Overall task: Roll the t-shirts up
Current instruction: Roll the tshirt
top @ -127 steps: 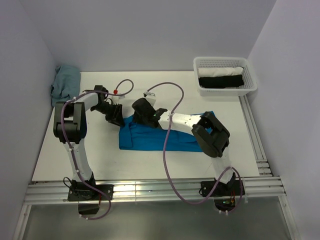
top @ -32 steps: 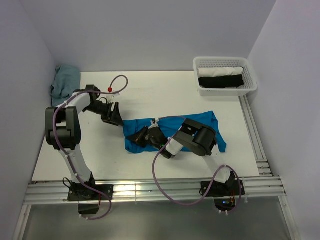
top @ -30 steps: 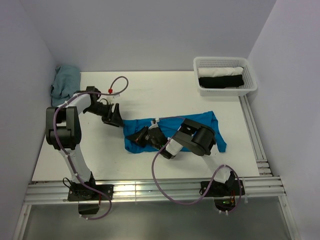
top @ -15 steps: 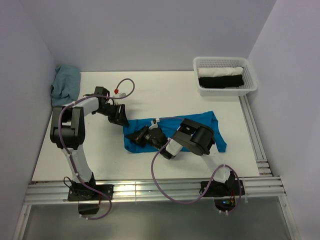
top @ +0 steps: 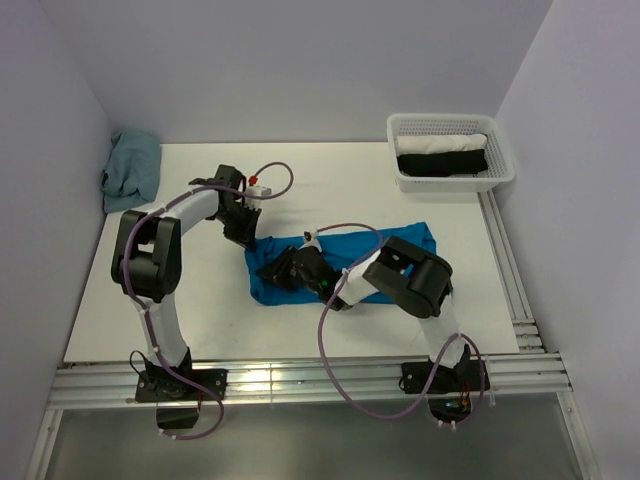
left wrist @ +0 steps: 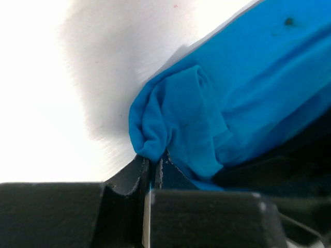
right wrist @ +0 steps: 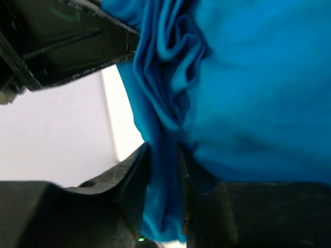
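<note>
Left gripper (left wrist: 152, 166) pinches the bunched turquoise tee (left wrist: 248, 93).

Top view: the right gripper (top: 275, 272) and its forearm cover the turquoise tee (top: 420, 236) through its left-middle. The left gripper (top: 245, 232) tips are on the tee's left end.

Left wrist: the tee runs off the top and right edges. Blurred dark mass lower right, can't identify.

Right wrist: the tee overfills the frame, and the fold vanishes behind the fingers (right wrist: 132, 175).

Rolls in the basket (top: 455, 183) are too small to identify.

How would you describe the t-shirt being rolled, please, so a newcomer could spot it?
On the white table, look to the middle. The turquoise t-shirt lies there, left gripper pinching its left end and right gripper open around it. It is brighter than the grey-blue cloth in the far left corner.
</note>
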You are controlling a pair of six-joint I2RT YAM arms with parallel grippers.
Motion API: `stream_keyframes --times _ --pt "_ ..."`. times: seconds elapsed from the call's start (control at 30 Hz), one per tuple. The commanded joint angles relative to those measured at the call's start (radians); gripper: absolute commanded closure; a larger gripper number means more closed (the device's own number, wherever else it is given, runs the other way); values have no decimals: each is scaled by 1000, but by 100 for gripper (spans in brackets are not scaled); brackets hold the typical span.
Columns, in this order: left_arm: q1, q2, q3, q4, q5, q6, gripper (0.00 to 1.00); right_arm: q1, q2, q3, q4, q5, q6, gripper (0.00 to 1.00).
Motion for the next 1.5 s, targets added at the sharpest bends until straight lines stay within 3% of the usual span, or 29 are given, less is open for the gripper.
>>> stream_keyframes --times 0.0,0.17,0.8,1.23,1.47 --pt "-16 -18 71 -55 -141 50 100 28 -111 52 -239 81 -144 63" --pt "-39 10 115 -98 -210 67 100 63 -153 174 -504 168 -229 59" --pt "-77 53 176 -138 -242 53 100 168 -104 458 -856 273 -352 44" --pt "-91 59 195 -152 -250 48 100 206 65 759 -1252 406 -389 43" --pt "-94 66 198 -153 -252 47 100 228 83 825 -1330 458 -404 43"
